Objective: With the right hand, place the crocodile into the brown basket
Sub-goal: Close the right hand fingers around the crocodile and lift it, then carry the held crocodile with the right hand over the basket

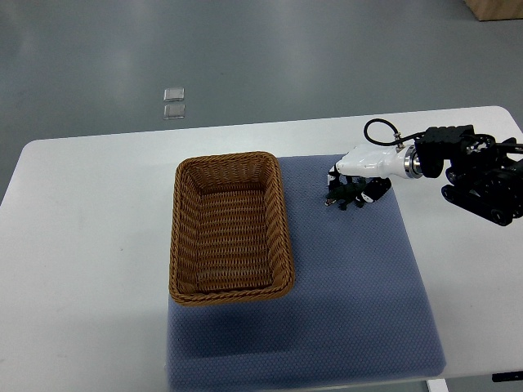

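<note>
My right hand [359,174], a glossy white shell with black fingers [377,193], has them curled down and clamped on the small, knobbly, dark-green crocodile [341,197]. It sits on the blue textured mat [359,278], near the brown basket [231,295] but not touching it. That 1 rectangular wicker basket shows only its ribbed woven floor. The smooth white table [90,245] lies open on the basket's far side.

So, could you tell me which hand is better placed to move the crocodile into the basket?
The right. The right hand sits on the crocodile, on the mat just right of the basket, with a short path over its rim. The left arm is not in view.
</note>
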Tool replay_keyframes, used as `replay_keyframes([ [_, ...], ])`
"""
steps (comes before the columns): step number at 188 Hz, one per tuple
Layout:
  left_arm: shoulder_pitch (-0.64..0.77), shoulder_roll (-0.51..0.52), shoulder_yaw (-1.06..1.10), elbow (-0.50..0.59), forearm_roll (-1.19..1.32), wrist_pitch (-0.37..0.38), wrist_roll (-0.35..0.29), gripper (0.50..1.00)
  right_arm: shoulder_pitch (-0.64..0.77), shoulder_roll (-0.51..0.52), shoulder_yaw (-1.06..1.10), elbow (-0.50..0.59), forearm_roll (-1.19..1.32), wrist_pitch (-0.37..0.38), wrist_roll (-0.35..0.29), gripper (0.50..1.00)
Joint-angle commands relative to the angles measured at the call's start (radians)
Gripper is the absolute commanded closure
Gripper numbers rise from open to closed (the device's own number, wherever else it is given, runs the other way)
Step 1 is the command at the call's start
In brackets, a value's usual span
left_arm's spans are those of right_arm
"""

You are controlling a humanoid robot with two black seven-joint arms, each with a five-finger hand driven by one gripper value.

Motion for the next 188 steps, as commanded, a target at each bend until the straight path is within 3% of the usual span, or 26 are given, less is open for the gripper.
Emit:
replay_keyframes([
  [1, 0.000, 0.000, 0.000, 0.000, 0.000, 0.000, 0.000, 0.500, -0.001, -0.001, -0.001, 0.001, 0.001, 0.000, 0.000, 0.926],
  [21, 0.000, 0.000, 0.000, 0.000, 0.000, 0.000, 0.000, 0.500, -0.001, -0.003, 0.000, 0.001, -0.001, -0.008, 0.000, 0.957],
  [33, 0.000, 0.000, 0.001, 0.000, 0.000, 0.000, 0.000, 0.500, -0.001, -0.005, -0.001, -0.001, -0.001, -0.014, 0.000, 1.000],
  [188, 0.000, 0.000, 0.001, 0.000, 0.000, 0.000, 0.000, 0.500, 0.022, -0.015, 0.003, 0.022, 0.002, -0.057, 0.005, 1.000],
])
